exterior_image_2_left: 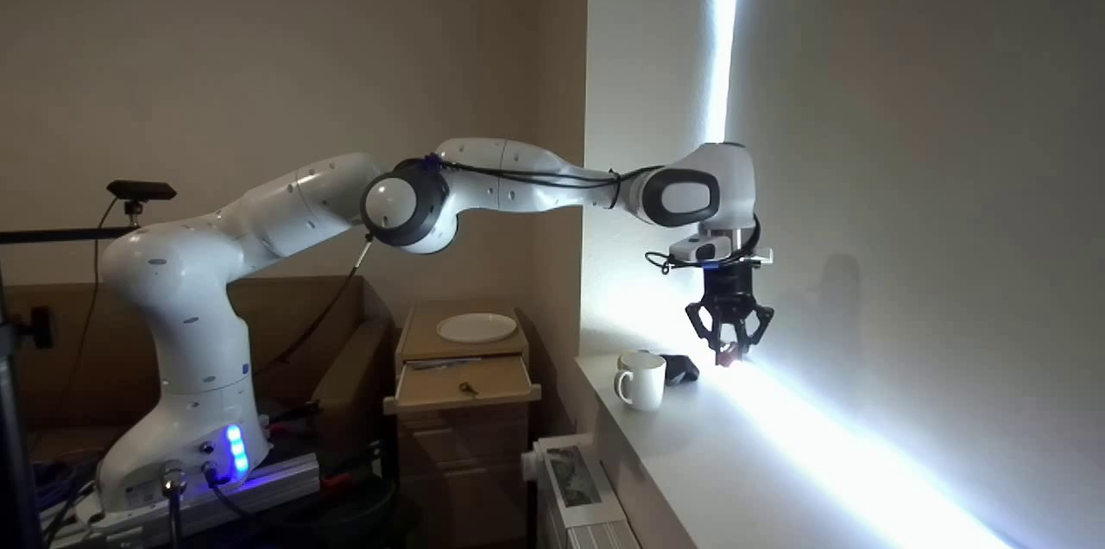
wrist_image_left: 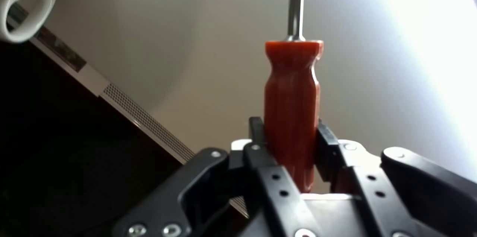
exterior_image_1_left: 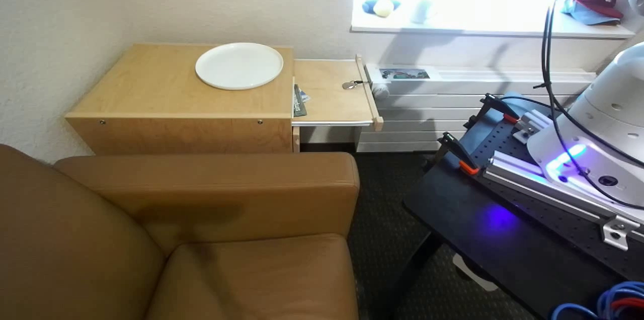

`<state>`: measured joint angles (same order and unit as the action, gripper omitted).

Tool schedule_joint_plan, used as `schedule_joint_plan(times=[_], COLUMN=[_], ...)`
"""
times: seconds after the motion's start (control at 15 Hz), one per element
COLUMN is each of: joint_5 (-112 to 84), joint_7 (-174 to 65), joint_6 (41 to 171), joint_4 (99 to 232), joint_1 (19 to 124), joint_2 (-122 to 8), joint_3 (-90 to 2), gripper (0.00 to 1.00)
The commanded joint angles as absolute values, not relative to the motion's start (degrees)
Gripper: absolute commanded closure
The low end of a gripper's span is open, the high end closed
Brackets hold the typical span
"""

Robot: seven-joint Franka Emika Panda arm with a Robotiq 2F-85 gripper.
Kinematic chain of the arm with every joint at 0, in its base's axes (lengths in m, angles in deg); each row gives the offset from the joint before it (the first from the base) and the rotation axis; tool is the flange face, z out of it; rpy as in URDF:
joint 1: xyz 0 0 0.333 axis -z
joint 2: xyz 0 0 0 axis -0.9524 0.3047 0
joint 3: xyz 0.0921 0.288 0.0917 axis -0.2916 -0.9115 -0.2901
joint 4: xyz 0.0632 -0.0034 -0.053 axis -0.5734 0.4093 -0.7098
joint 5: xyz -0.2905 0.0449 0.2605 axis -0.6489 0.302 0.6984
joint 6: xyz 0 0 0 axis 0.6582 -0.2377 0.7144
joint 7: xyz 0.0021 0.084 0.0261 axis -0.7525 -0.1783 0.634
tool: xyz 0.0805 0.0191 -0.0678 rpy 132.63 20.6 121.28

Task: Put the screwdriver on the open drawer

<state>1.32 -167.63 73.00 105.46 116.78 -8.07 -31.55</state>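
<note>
We have the gripper [wrist_image_left: 290, 132] grasping the screwdriver [wrist_image_left: 293, 95] by its handle over the sill [exterior_image_2_left: 691, 445], long axis between the jaws, shaft reaching beyond. In an exterior view the drawer [exterior_image_2_left: 494, 380] lies left and farther off; we judge the carry goes there.

- Screwdriver [wrist_image_left: 293, 80]: glossy orange-red handle [wrist_image_left: 292, 106], necked in behind a flared collar; straight slim metal shank, cut off by top edge of wrist view.
- Clamped by handle in gripper [wrist_image_left: 291, 132], lined up vertically in wrist view.
- Shows just a bit of red handle [exterior_image_2_left: 730, 353] in an exterior view; can't tell tilt there.
- Drawer [exterior_image_1_left: 327, 71]: shallow, light-tan wood, white strips along both sides, rail across front.
- Pulled out of cabinet [exterior_image_1_left: 166, 78], just under its top; well apart from screwdriver.
</note>
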Motion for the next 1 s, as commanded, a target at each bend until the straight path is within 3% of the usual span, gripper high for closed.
schedule_joint_plan(times=[0.0, 0.4, 0.53, 0.6, 0.87, 0.93], joint_5=[-0.87, -5.51, -6.18, -6.51, -6.47, -6.48], joint_7=[-152.95, -127.30, -119.45, -125.49, -120.90, -120.89], joint_6=[64.64, 56.33, 58.93, 59.52, 59.51, 59.51], joint_4=[99.16, 91.79, 95.18, 95.70, 95.71, 95.74], joint_1=[123.01, 131.30, 132.69, 131.60, 132.65, 132.57], joint_2=[-11.28, -14.63, -17.54, -16.74, -17.56, -17.55], joint_3=[-35.09, -36.96, -37.85, -37.23, -37.80, -37.88], gripper=[0.92, 0.92, 0.92, 0.67, 0.67, 0.92])
